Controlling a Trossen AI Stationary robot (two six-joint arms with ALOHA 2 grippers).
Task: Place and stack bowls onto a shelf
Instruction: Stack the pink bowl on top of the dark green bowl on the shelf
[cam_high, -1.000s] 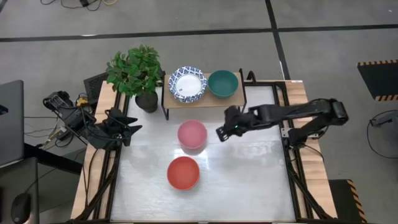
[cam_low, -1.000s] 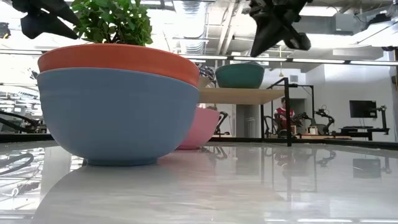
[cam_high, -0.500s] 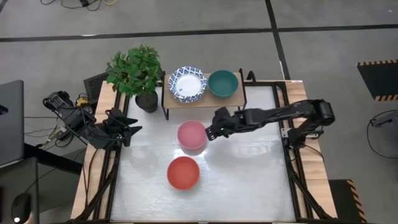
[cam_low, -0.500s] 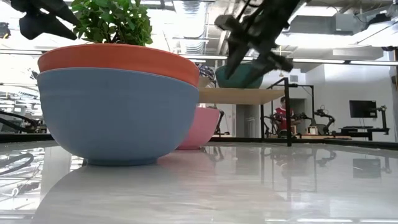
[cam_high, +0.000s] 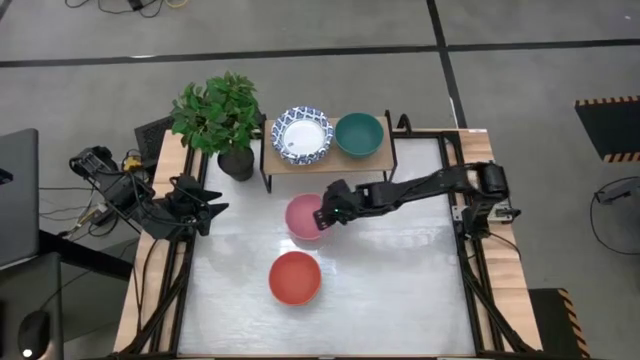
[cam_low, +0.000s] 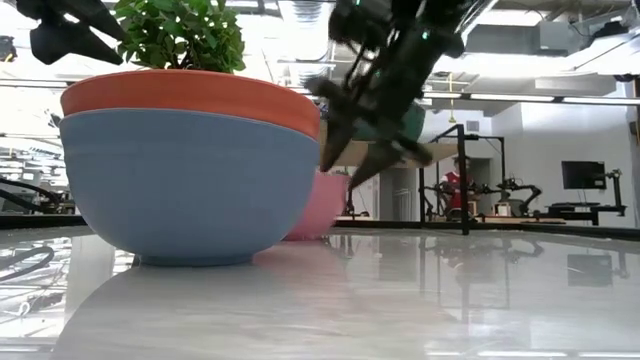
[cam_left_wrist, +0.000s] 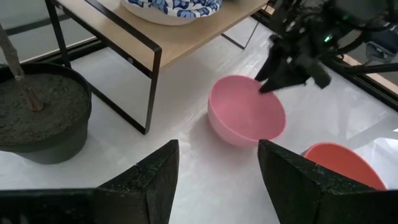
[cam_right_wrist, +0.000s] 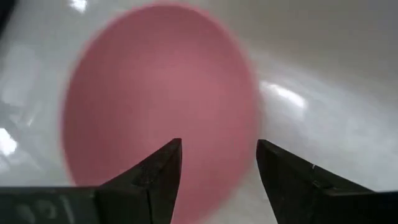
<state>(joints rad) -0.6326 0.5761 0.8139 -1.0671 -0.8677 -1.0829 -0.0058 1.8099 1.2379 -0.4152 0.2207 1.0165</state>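
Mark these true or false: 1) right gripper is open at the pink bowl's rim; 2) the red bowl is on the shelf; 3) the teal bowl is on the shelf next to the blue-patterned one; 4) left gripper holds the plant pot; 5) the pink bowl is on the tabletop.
1) True. The right gripper is open at the edge of the pink bowl.
2) False. The red bowl sits on the table, in front of the pink one.
3) True. The teal bowl is on the shelf beside the blue-patterned bowl.
4) False. The left gripper is open and empty at the table's left edge, apart from the plant pot.
5) True.
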